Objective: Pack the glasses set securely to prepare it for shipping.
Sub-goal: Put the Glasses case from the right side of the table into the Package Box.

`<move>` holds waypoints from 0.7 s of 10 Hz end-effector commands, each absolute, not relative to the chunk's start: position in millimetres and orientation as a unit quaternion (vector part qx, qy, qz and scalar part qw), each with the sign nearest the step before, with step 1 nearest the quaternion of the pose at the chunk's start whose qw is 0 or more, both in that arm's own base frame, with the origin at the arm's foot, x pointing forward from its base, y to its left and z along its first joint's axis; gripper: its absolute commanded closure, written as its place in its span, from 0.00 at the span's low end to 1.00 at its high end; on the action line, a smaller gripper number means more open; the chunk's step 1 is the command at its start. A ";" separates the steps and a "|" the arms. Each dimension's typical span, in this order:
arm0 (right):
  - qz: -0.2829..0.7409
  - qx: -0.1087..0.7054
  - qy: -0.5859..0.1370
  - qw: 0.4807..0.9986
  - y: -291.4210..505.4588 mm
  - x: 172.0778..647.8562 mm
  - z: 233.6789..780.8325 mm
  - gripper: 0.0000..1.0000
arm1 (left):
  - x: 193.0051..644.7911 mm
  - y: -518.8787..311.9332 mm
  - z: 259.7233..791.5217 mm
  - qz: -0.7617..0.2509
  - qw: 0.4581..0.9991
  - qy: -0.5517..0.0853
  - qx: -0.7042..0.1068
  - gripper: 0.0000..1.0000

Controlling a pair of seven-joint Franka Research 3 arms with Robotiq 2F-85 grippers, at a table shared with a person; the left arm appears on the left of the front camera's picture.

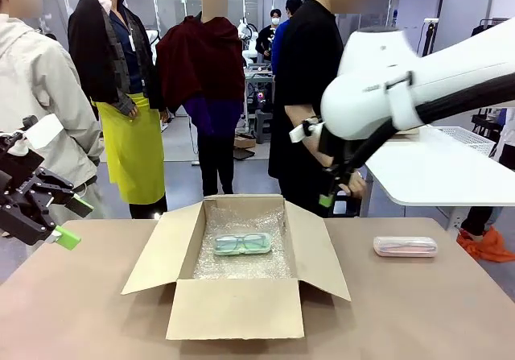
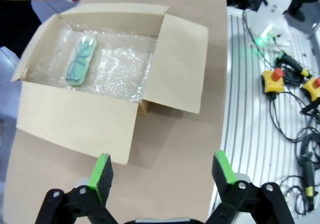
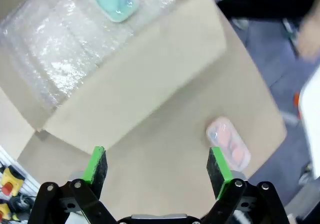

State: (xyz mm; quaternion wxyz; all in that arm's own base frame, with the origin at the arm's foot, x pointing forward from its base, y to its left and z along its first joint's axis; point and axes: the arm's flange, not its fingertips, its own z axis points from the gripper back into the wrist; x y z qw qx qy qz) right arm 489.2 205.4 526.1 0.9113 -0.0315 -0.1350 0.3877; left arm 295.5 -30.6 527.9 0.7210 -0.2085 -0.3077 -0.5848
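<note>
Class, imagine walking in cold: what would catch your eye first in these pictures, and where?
An open cardboard box sits mid-table, lined with bubble wrap, the mint-green glasses pack lying inside. The pink glasses pack lies alone on the table, right of the box. The left pincer and right pincer both hang open above.

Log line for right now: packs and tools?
mint-green-framed glasses pack: inside bubble-lined cardboard box | pink-framed glasses pack: on tan table, outside box | left tool: open, empty | right tool: open, empty
</note>
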 end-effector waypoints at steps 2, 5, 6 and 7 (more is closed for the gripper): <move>0.245 -0.066 -0.153 0.955 140.8 440.8 531.9 0.00 | 295.0 -30.2 530.5 -0.586 0.714 -0.313 -0.221 0.00; 0.170 -0.027 -0.176 0.969 75.6 423.7 512.2 0.00 | 295.0 -30.2 530.5 -0.586 0.714 -0.313 -0.221 0.00; 0.146 -0.006 -0.181 0.973 54.0 424.8 498.9 0.00 | 295.0 -30.2 530.5 -0.586 0.714 -0.313 -0.221 0.00; 0.128 0.007 -0.179 0.975 36.5 427.1 487.1 0.00 | 295.0 -30.2 530.5 -0.586 0.714 -0.313 -0.221 0.00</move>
